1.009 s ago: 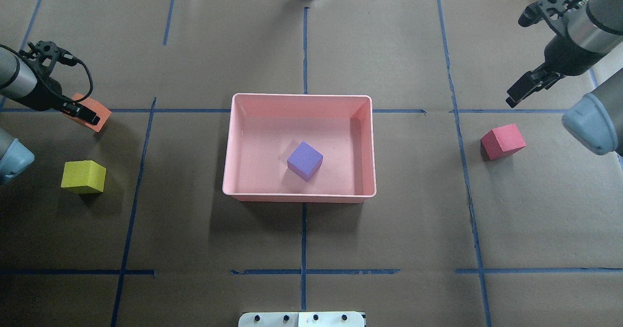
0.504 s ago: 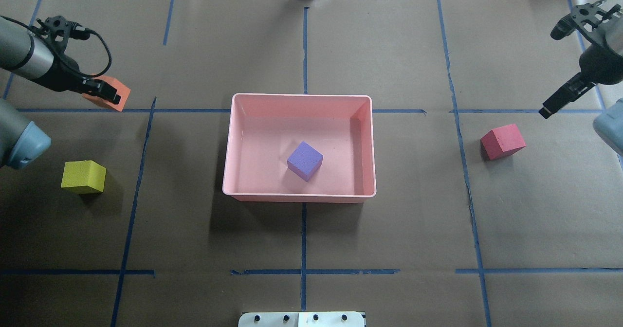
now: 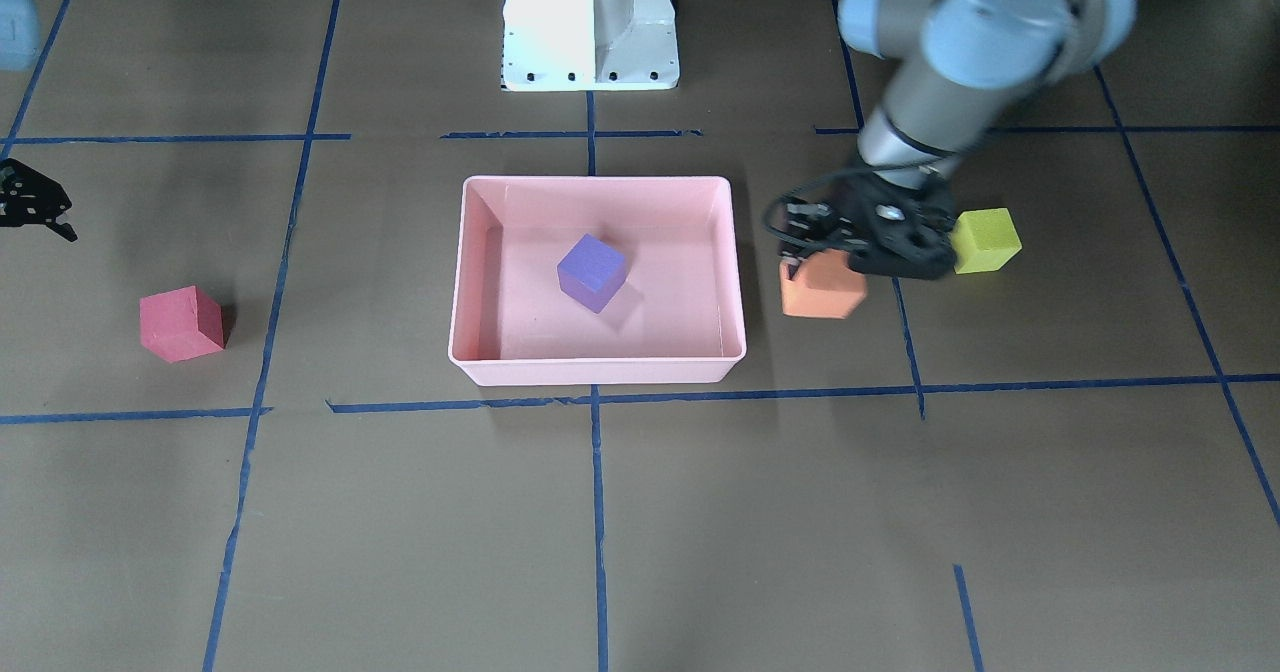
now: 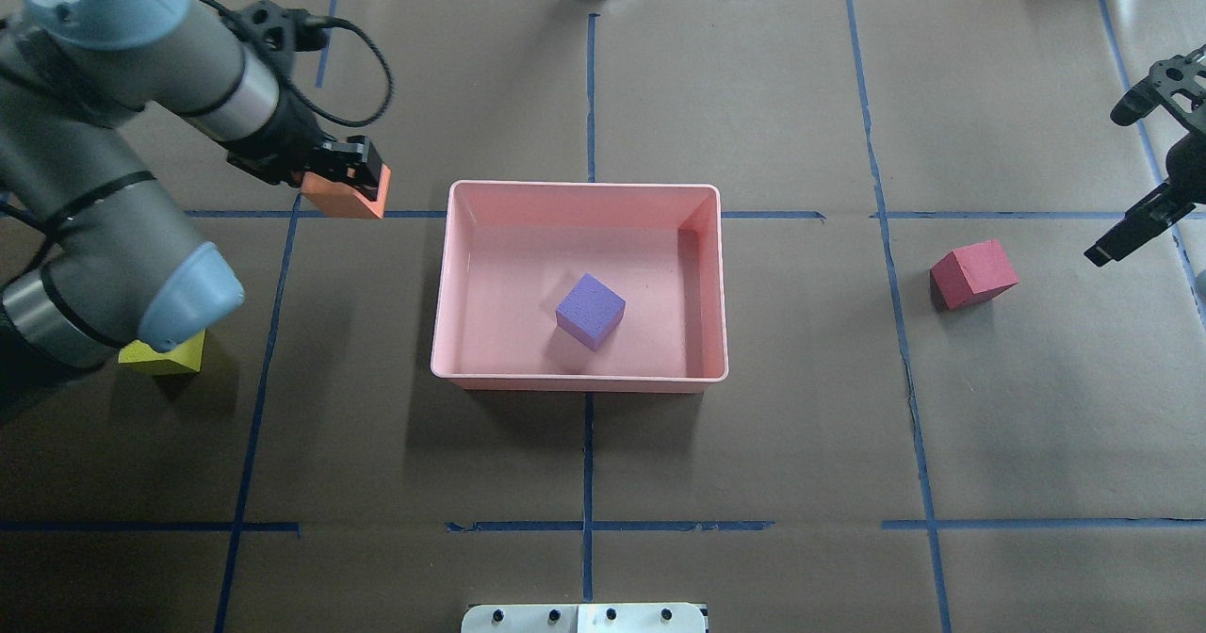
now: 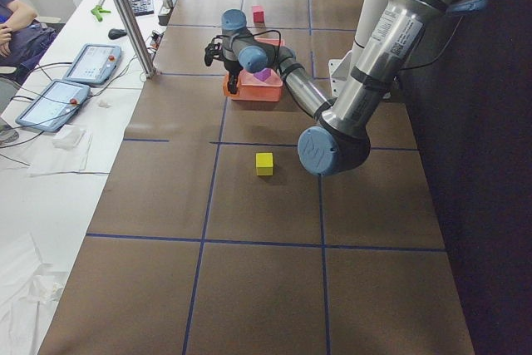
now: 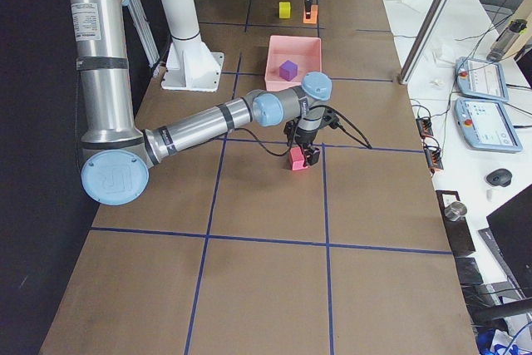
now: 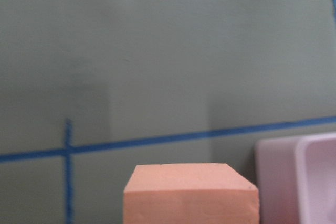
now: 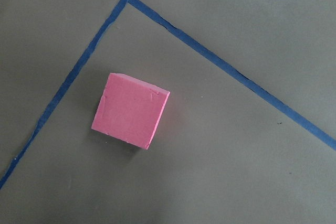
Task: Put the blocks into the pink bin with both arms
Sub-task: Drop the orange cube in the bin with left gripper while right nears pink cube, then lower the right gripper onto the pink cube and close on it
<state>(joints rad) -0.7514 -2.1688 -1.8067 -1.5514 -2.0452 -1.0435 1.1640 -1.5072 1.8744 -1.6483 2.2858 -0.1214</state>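
My left gripper is shut on the orange block and holds it above the table, just left of the pink bin's far left corner. The left wrist view shows the orange block with the bin's corner to its right. The purple block lies inside the bin. The red block sits on the table right of the bin. My right gripper is open and empty, in the air right of the red block. The yellow-green block sits at the left, half hidden under my left arm.
Blue tape lines cross the brown paper table cover. The robot's white pedestal stands on the robot's side of the bin. A metal post and an operator's desk with tablets lie beyond the far table edge.
My left arm has carried the orange block to the right, up to the bin's left side. My right gripper has moved further right and a little nearer, past the red block.
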